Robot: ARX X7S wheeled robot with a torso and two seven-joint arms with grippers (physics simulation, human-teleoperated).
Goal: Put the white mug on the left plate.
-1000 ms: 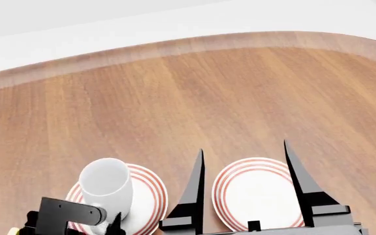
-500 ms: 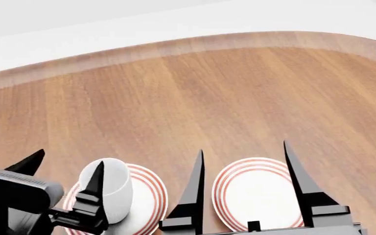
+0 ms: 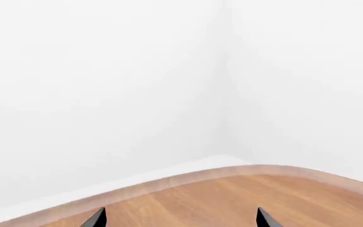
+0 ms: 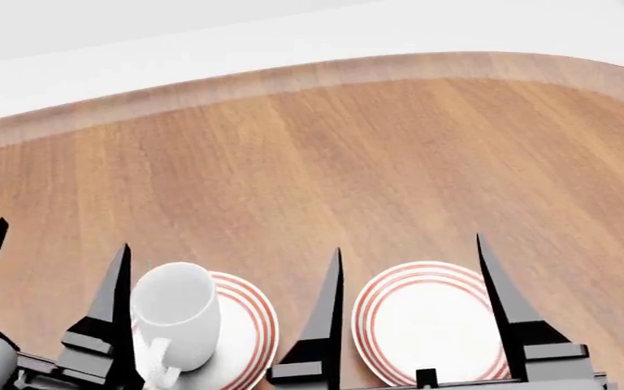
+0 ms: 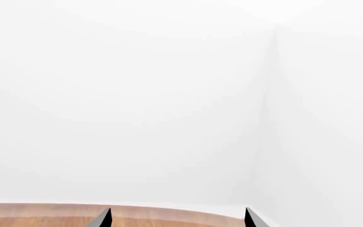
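The white mug (image 4: 176, 313) stands upright on the left plate (image 4: 249, 325), seated toward that plate's left side so that red rings show only on the right and far arcs; its handle appears at the near side, low in the head view. The mug's interior, as far as the opening shows, is plain white and holds nothing visible. The right plate (image 4: 426, 317) is bare, with nothing on it. The left gripper (image 4: 46, 280) hangs to the left of the mug with its jaws spread wide and nothing between them; its inner finger (image 4: 110, 313) is well clear of the mug, drawn back toward the camera. The right gripper (image 4: 409, 301) has its jaws wide apart, straddling the right plate in the head view, and holds nothing. Both wrist views show only wall, the table (image 4: 344, 162) edge and the fingertips, so the left one confirms its gripper's clearance from the mug. Judged risk: placement looks complete, and little hazard remains, as the left gripper has already retreated from the mug. A small sideways drift of the left arm toward the right would not catch that inner finger on the mug. A further withdrawal straight up or to the left seems safest.
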